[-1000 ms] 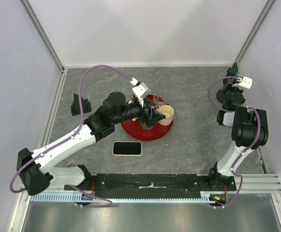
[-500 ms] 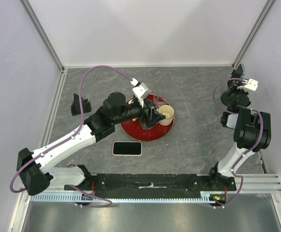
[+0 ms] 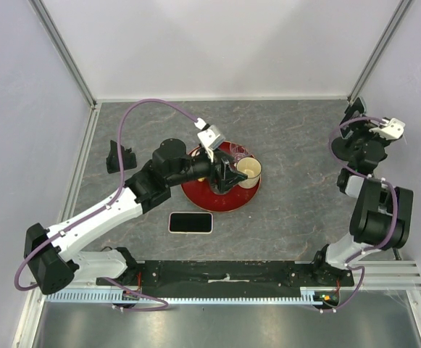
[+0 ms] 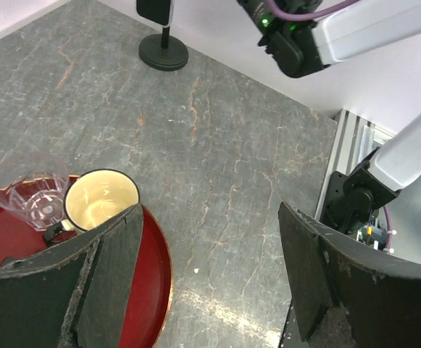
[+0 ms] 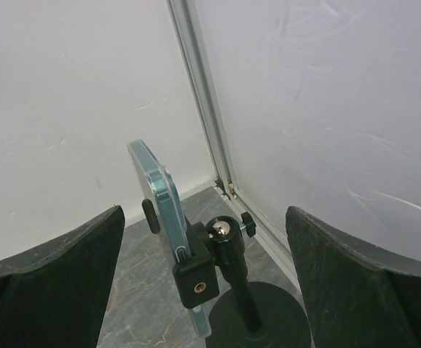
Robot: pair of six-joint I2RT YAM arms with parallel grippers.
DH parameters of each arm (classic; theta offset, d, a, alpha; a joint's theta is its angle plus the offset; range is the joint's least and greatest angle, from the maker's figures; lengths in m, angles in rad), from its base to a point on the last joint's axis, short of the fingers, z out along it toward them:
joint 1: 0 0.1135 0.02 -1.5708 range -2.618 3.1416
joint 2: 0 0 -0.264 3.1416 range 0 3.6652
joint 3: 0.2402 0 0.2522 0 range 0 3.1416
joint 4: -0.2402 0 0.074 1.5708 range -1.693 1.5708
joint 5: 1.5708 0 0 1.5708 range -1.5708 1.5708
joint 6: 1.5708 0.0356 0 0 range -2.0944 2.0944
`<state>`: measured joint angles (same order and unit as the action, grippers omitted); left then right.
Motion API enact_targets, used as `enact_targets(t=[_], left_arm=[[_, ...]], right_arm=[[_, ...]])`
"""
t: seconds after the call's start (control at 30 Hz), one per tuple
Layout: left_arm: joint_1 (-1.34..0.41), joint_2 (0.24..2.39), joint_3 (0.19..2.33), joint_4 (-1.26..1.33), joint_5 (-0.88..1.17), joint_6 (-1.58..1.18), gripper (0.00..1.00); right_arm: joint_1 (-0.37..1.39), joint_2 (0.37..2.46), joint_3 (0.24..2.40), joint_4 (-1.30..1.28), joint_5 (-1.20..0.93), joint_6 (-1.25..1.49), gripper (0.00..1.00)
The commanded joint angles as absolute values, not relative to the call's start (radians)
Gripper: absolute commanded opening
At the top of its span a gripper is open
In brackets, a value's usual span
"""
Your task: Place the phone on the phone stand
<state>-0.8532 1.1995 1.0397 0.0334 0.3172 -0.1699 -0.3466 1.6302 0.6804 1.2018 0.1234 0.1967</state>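
The phone, with a teal edge, stands upright in the clamp of the black phone stand in the far right corner of the table. My right gripper is open, a finger on each side of the stand and well apart from it, touching nothing. From above, the right gripper sits just short of the phone stand. The left wrist view shows the phone stand far off. My left gripper hovers open and empty over a red tray; nothing lies between its fingers.
A red tray in mid-table carries a cream mug and a clear plastic cup. A second phone in a pale case lies flat in front of the tray. A small black holder stands by the left wall.
My right gripper has opened and swung right and back from the stand, leaving the phone in the clamp. The left arm has stayed put.
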Motion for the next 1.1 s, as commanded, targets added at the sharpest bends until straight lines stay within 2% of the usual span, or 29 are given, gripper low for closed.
enact_targets(t=[0.0, 0.1, 0.27, 0.4, 0.43, 0.53, 0.67, 0.73, 0.9, 1.0, 1.07], left_arm=[[-0.828, 1.152, 1.026, 0.089, 0.315, -0.118, 0.81], [-0.813, 1.140, 1.022, 0.084, 0.292, -0.098, 0.81], [-0.766, 1.123, 1.020, 0.066, 0.207, -0.097, 0.82], [-0.631, 1.121, 1.031, 0.054, 0.164, -0.172, 0.83], [-0.600, 1.121, 1.032, 0.054, 0.164, -0.192, 0.83], [-0.474, 1.132, 1.040, 0.031, 0.137, -0.273, 0.83], [-0.299, 1.160, 1.068, 0.006, 0.124, -0.377, 0.86], [-0.181, 1.173, 1.058, 0.006, 0.112, -0.406, 0.87], [0.110, 1.242, 1.054, -0.069, 0.037, -0.560, 0.88], [0.219, 1.258, 1.052, -0.113, 0.005, -0.624, 0.87], [0.242, 1.259, 1.045, -0.130, -0.099, -0.606, 0.87]], right_arm=[[-0.350, 1.488, 0.629, 1.045, 0.189, 0.244, 0.98], [-0.350, 1.350, 0.566, 0.922, 0.192, 0.265, 0.98], [-0.348, 1.063, 0.506, 0.527, 0.225, 0.385, 0.98], [-0.342, 0.902, 0.512, 0.214, 0.178, 0.561, 0.98], [-0.334, 0.876, 0.531, 0.057, 0.166, 0.592, 0.98], [-0.232, 0.871, 0.610, -0.209, 0.172, 0.601, 0.98], [-0.045, 0.910, 0.739, -0.402, 0.115, 0.607, 0.98], [-0.006, 0.905, 0.788, -0.484, 0.097, 0.627, 0.98], [0.190, 0.900, 0.968, -0.558, 0.058, 0.605, 0.98], [0.291, 0.940, 1.020, -0.560, 0.012, 0.554, 0.98], [0.355, 0.960, 1.017, -0.555, 0.002, 0.554, 0.98]])
